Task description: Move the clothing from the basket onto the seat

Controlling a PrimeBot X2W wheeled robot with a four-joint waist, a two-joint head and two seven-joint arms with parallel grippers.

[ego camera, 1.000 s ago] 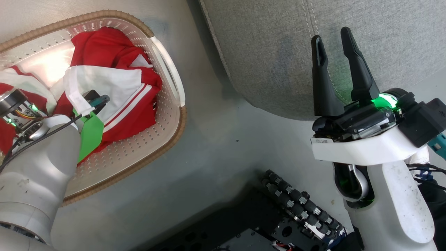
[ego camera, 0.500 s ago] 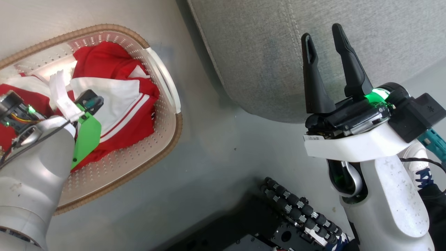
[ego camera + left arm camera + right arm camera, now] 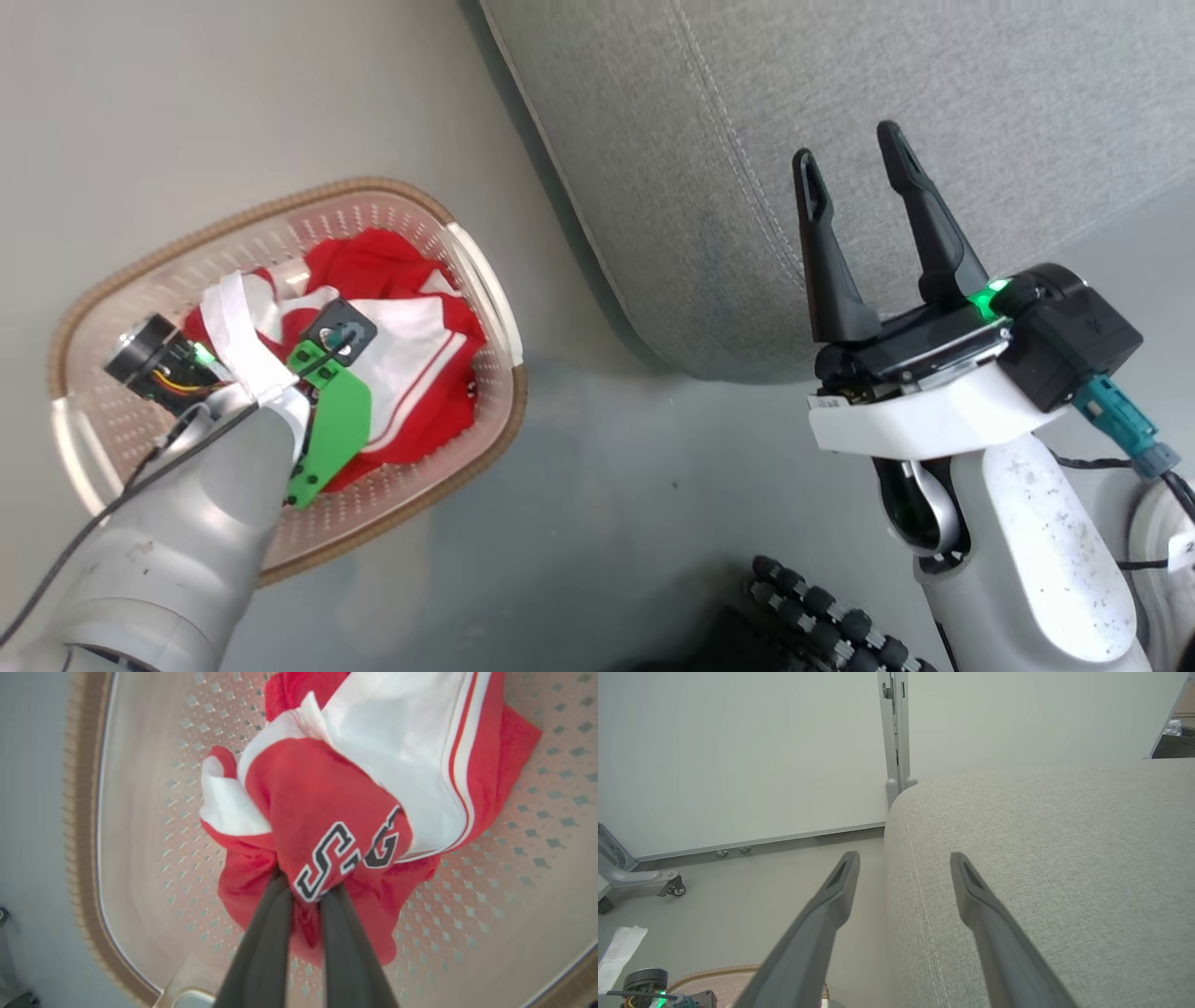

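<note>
None of the clothing is on the seat yet — your left jaws grip a red fold in the basket, right jaws open and empty.

Grey floor under basket and seat

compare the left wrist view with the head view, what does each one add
Left wrist view adds: the left gripper, its dark fingers shut on a fold of the soft red-and-white clothing just below the dark-outlined lettering. Head view adds: the large grey woven-fabric seat and the right gripper, open and empty, pointing at it. Both share: the clothing bunched inside the cream perforated plastic basket with its brown woven-look rim.
</note>
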